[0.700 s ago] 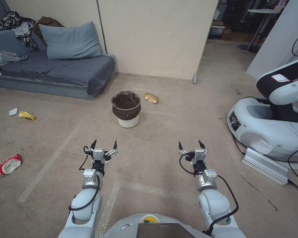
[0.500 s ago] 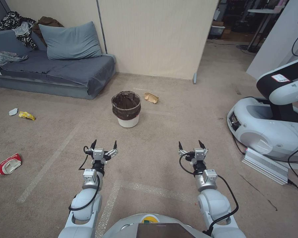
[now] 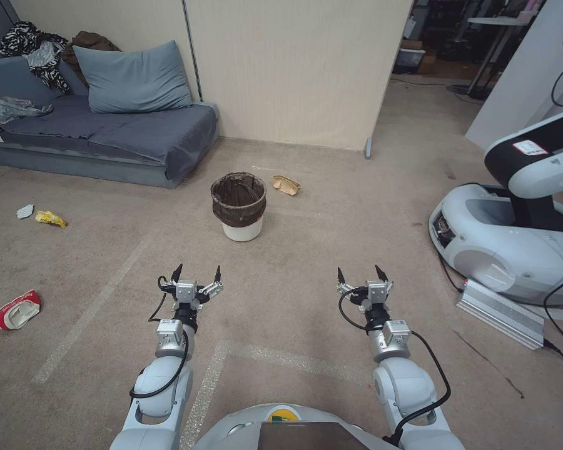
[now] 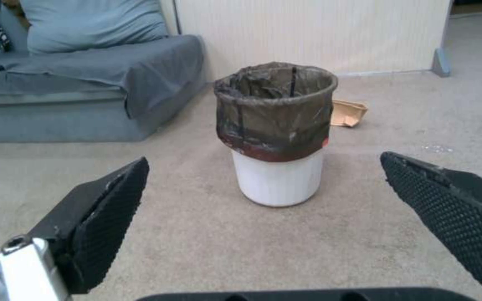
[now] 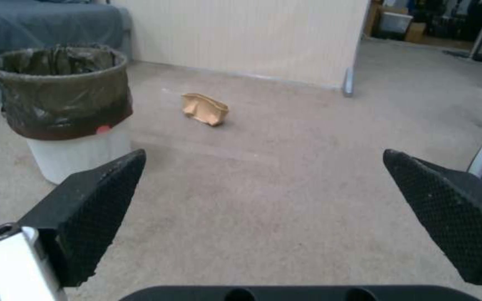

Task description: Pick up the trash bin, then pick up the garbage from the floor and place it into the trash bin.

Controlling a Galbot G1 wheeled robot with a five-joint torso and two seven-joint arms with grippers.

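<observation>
Standing upright on the short-pile beige carpet (image 3: 306, 250), the trash bin (image 3: 239, 206) is a small round tub of smooth white plastic, its crinkled dark brown liner folded down over the rim. It sits ahead of the robot, a little left of centre, near the corner of a grey fabric sofa (image 3: 106, 134). Just beyond it to the right lies a folded tan paper piece (image 3: 285, 184). Far to the left are a crumpled white tissue (image 3: 24, 211) and a shiny yellow wrapper (image 3: 50, 219) side by side, with a squashed red-and-white noodle cup (image 3: 14, 310) nearer. The left gripper (image 3: 197, 274) and right gripper (image 3: 362, 274) hover over the near floor, both spread wide and empty, their tapered fingers (image 4: 107, 217) faced with black dimpled rubber.
</observation>
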